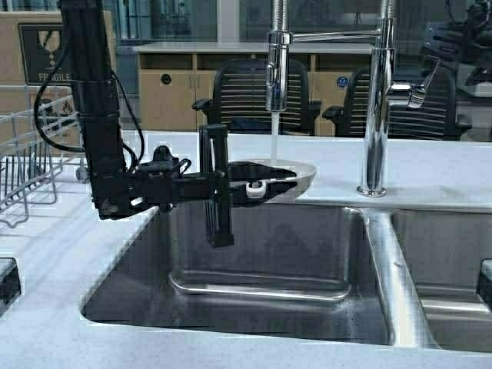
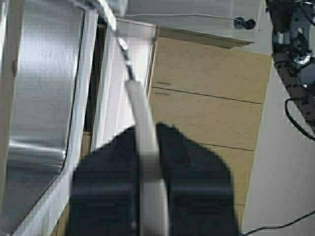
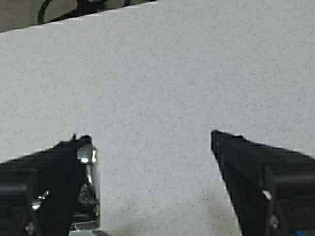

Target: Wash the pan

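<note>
The pan (image 1: pixel 296 171), small, shallow and white, is held level above the back edge of the sink (image 1: pixel 269 254), under the faucet's spray head (image 1: pixel 276 73). A stream of water (image 1: pixel 274 138) falls into it. My left gripper (image 1: pixel 247 188) reaches in from the left and is shut on the pan's short white handle (image 2: pixel 143 123), which runs between the two dark fingers (image 2: pixel 192 172). My right gripper (image 3: pixel 150 147) hangs open over bare speckled countertop (image 3: pixel 162 73), holding nothing. It shows in part at the top right of the high view.
A tall chrome faucet (image 1: pixel 377 115) stands on the counter behind the divider between the two basins. The second basin (image 1: pixel 450 261) lies to the right. A wire dish rack (image 1: pixel 31 154) sits on the left counter. Office chairs and cabinets stand beyond.
</note>
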Robot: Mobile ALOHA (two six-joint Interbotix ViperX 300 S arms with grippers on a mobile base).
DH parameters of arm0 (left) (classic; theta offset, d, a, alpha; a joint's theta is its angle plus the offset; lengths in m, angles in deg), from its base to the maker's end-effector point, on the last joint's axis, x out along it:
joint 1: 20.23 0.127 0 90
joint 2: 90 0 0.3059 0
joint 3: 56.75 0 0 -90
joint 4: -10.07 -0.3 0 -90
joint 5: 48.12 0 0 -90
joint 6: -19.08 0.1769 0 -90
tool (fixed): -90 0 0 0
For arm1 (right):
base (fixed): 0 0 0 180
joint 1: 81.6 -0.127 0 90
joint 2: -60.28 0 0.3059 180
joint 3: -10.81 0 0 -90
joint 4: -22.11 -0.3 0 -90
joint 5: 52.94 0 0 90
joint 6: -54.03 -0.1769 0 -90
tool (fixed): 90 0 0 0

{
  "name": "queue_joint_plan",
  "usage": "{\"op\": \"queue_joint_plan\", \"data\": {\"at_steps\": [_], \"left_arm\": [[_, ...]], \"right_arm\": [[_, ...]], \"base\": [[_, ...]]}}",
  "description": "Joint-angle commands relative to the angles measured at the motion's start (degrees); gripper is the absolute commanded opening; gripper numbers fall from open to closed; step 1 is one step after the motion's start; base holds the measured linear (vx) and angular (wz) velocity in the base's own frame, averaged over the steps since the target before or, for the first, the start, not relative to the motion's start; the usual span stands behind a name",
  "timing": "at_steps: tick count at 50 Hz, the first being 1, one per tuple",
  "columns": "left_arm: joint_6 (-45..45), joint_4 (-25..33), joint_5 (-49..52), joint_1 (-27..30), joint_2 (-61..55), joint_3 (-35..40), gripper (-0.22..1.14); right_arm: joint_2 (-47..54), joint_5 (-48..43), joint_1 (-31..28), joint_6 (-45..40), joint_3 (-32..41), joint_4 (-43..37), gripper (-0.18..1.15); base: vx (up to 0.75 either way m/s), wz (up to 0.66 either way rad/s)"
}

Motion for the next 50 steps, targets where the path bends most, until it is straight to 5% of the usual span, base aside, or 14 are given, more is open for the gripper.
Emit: {"op": "queue_joint_plan", "data": {"at_steps": [1, 19, 24, 34, 42, 50], "left_arm": [[0.44, 0.0, -1.05, -0.18, 1.05, 0.62, 0.02], [0.53, 0.09, -1.05, -0.18, 0.09, 1.32, 0.02], [0.53, 0.0, -1.05, -0.18, 0.09, 1.32, 0.02], [0.53, 0.09, -1.32, -0.18, 0.18, 1.23, 0.02], [0.53, 0.09, -1.41, -0.18, 0.35, 0.97, 0.02], [0.62, 0.09, -1.41, -0.18, 0.09, 1.14, 0.02]], "right_arm": [[-6.24, -1.05, 2.9, -0.35, 1.41, -0.44, 1.03], [-11.87, -1.67, 4.31, -0.44, -1.93, -0.53, 1.02], [-8.96, -0.88, 4.31, -0.53, -2.64, -0.7, 0.89], [-1.67, 4.13, 2.11, -3.16, -0.09, -0.79, -0.12], [0.88, 5.71, -0.79, -3.69, 3.43, -0.62, 0.12], [1.76, 8.44, -5.36, -3.52, 6.86, 0.0, 0.04]], "base": [[0.0, 0.0], [0.0, 0.0], [-0.01, -0.02], [-0.01, -0.01], [0.0, 0.0], [0.0, 0.0]]}}
